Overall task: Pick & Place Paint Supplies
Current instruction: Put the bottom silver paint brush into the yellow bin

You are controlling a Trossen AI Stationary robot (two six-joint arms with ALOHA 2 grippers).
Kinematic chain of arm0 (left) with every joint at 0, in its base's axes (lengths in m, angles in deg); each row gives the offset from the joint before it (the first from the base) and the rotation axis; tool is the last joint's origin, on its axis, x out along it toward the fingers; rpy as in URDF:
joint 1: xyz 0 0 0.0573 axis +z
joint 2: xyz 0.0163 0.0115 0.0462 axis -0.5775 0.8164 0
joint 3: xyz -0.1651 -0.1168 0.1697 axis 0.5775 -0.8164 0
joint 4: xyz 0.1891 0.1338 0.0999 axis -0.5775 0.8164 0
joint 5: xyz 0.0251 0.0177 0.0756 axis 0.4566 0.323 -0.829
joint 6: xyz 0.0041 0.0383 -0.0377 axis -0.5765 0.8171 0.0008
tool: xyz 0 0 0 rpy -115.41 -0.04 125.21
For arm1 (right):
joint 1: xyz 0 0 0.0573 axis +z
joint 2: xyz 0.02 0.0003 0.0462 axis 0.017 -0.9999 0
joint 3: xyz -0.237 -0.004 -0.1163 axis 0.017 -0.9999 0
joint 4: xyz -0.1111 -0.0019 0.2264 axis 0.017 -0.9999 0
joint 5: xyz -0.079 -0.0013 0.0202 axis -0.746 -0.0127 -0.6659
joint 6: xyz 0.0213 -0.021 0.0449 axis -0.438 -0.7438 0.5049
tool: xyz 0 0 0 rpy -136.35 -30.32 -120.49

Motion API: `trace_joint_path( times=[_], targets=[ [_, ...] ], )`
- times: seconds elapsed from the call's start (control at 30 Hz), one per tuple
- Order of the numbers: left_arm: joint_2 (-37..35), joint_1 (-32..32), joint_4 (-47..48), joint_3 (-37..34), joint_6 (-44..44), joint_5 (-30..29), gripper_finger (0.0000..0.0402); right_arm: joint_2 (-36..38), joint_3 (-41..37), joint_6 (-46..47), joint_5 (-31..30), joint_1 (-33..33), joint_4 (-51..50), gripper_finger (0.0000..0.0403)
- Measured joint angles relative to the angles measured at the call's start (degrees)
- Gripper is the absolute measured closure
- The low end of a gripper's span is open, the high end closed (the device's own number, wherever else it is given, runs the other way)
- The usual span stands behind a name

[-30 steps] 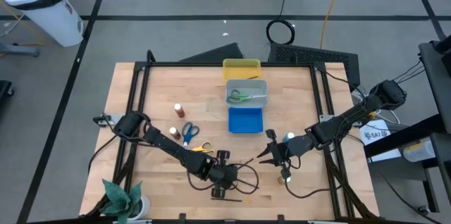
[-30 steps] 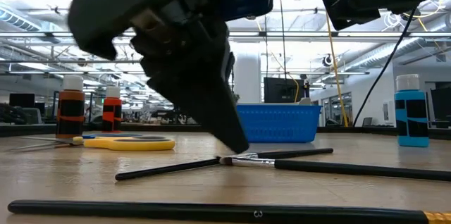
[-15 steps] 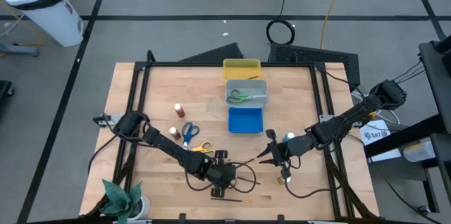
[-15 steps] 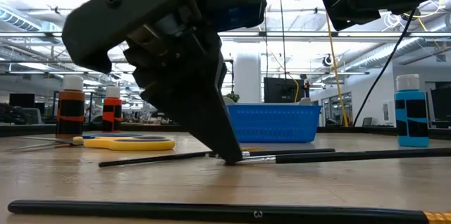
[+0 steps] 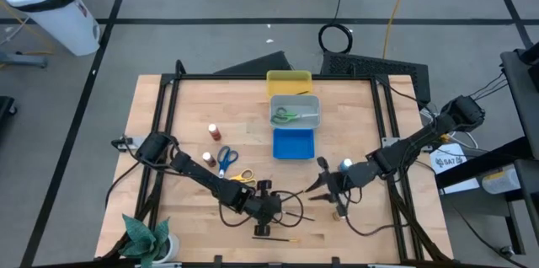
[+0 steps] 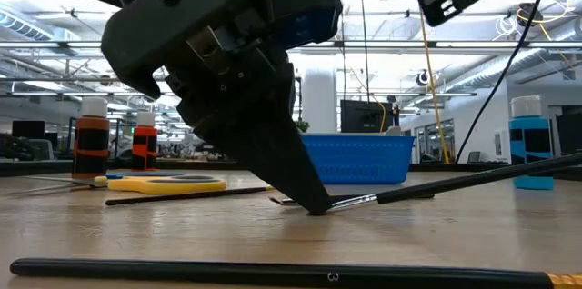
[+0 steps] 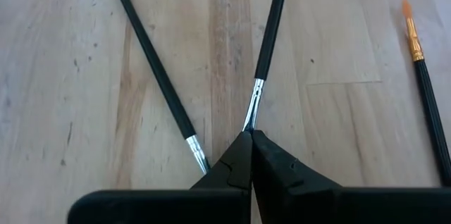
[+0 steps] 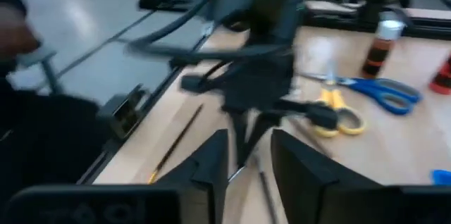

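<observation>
My left gripper (image 7: 250,136) is down at the wood table (image 5: 168,108) near its front middle, shut on a thin dark brush (image 7: 271,27). A second brush (image 7: 158,76) lies flat beside it, and an orange-tipped brush (image 7: 421,69) lies nearer the front edge. My right gripper (image 8: 248,160) hangs open above the table to the right, with nothing between its fingers. Blue scissors (image 5: 226,158) and yellow scissors (image 5: 242,177) lie left of centre. A blue bottle (image 5: 346,165) stands beside the right arm. My left gripper pinches the brush at its bristle end, just past the silver ferrule (image 7: 252,108), between its two fingertips (image 6: 314,207). The fingers slant down from above, roughly in line with the brush. The pinched end is at the table, and the handle (image 6: 491,175) slants up clear of it.
The yellow tray (image 5: 289,80), the grey tray (image 5: 313,104) holding green scissors (image 5: 288,116) and the blue tray (image 5: 293,143) stand in a row at the far middle. Red (image 5: 214,131) and brown (image 5: 208,158) bottles stand at the left, and a plant (image 5: 147,234) is at the near left corner.
My left gripper has sunk onto the table at the brush's bristle end. That brush lay flat; now its handle end has tipped up off the table while the bristle end stays down. The second brush has shifted a little on the table.
</observation>
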Motion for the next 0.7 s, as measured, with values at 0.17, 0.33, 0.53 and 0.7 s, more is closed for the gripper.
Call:
trace_joint_path(
  times=[0.17, 0.33, 0.53, 0.7],
  targets=[
    [0.09, 0.02, -0.43, -0.07, -0.58, 0.00, 0.0389, -3.73, 0.74, 1.43, -1.84, 3.74, -0.34, 0.0236],
    [0.13, 0.31, -0.81, -0.09, -1.65, 0.20, 0.0394, -11.92, 4.17, 9.32, -3.23, 5.67, -2.82, 0.0168],
    [0.20, 0.33, -0.98, -0.11, -2.32, -0.26, 0.0396, -22.23, 13.42, 14.01, -2.92, 6.19, -18.63, 0.0161],
    [0.20, 0.33, -1.13, -0.12, -2.43, -0.46, 0.0389, -27.66, 20.25, 14.92, -0.84, 6.17, -29.07, 0.0184]
  ],
)
